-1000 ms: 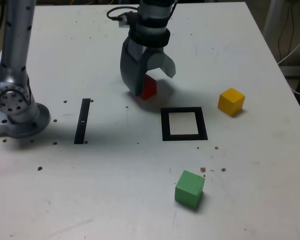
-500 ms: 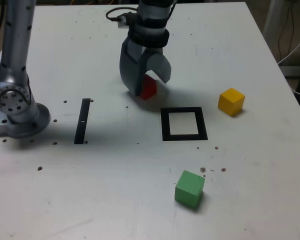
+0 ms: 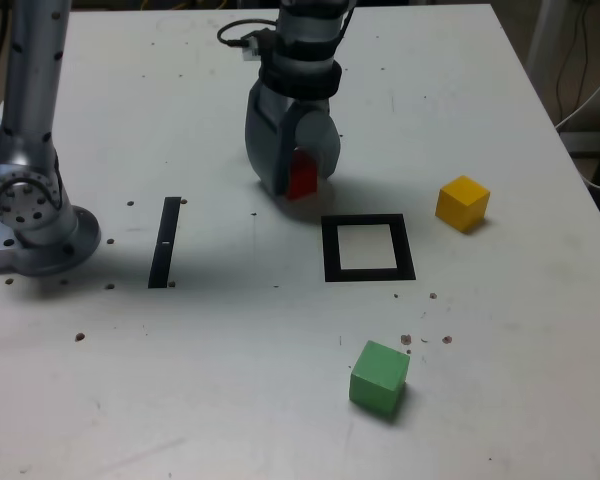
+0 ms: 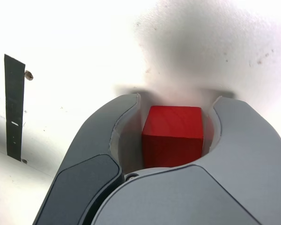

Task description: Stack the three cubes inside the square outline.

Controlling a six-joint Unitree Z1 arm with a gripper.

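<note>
The gripper (image 4: 178, 99) is clamped on the red cube (image 4: 172, 152). The square outline (image 3: 368, 275) lies near, toward the exterior view's lower right.

Your gripper (image 3: 303, 180) is low w/ red cube (image 3: 301, 187) btwn its jaws, just up-L of the blk sq. outline (image 3: 332, 250) in ext. view. You've got yellow cube (image 3: 462, 204) R of the outline, green cube (image 3: 379, 377) below, blk strip (image 3: 164, 243) well L.
</note>
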